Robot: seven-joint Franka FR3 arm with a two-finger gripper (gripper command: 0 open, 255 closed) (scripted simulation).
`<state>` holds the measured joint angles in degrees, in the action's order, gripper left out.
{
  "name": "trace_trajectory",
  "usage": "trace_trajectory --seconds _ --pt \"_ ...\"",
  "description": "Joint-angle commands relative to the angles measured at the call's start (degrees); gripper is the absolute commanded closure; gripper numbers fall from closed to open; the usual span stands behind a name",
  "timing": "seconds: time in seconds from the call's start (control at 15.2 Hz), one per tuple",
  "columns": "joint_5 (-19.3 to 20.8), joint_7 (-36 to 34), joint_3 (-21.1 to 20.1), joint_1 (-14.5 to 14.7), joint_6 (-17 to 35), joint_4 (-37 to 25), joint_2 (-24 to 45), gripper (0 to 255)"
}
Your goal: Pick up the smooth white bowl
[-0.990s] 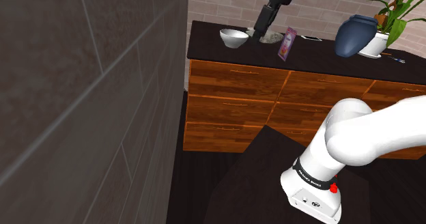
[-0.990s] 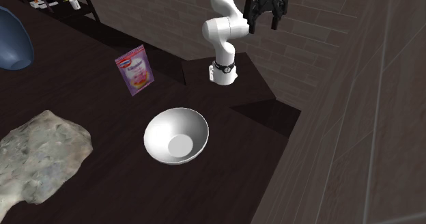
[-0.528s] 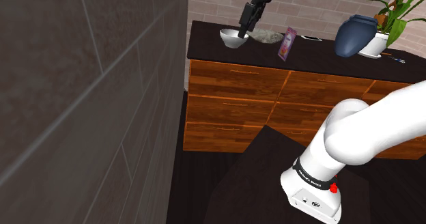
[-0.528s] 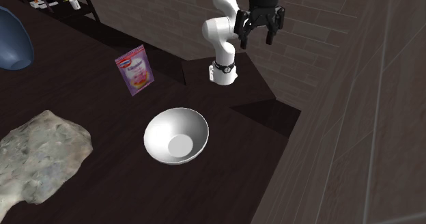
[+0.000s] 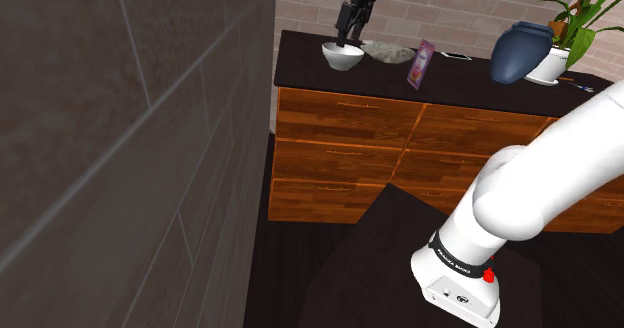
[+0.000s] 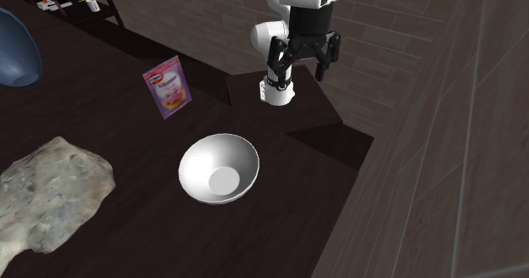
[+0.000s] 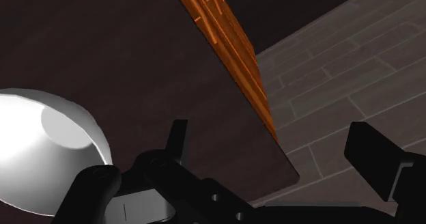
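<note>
A smooth white bowl [image 5: 342, 55] stands upright and empty near the end of a dark dresser top [image 5: 470, 82], towards the shoulder view's left. My black gripper [image 5: 347, 38] hangs well above the top and off to the side of the bowl, touching nothing. In the second exterior view the bowl [image 6: 219, 169] sits near the top's edge, and the gripper [image 6: 298, 67] is open, high over the far edge. In the wrist view the bowl [image 7: 49, 146] lies off to the side of one finger [image 7: 179, 138]. Between the spread fingers of the gripper [image 7: 273, 158] are the bare top and its corner.
A pink packet [image 6: 167, 87] stands behind the bowl, and a flat grey stone-like slab [image 6: 47, 191] lies beside it. A blue vase [image 5: 520, 51] and a potted plant [image 5: 552, 64] stand further along. A grey tiled wall [image 5: 130, 126] rises close to the dresser's end.
The gripper has swung towards the shoulder view's left, nearer the bowl, and come lower. It stayed open. The bowl has not moved.
</note>
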<state>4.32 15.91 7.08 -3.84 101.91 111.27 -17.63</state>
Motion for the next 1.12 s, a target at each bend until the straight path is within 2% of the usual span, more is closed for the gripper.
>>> trace_trajectory --seconds 0.0,0.4,0.79,1.06 --pt "-0.16 0.8 1.05 -0.52 -0.04 -3.86 4.13 0" --pt "-1.79 3.71 4.16 -2.58 -1.31 -17.18 17.2 0" --pt "-4.62 6.41 6.33 -5.67 -5.0 -33.31 30.77 0" --pt "-4.4 6.2 6.24 -5.51 -1.58 -29.11 29.98 0"
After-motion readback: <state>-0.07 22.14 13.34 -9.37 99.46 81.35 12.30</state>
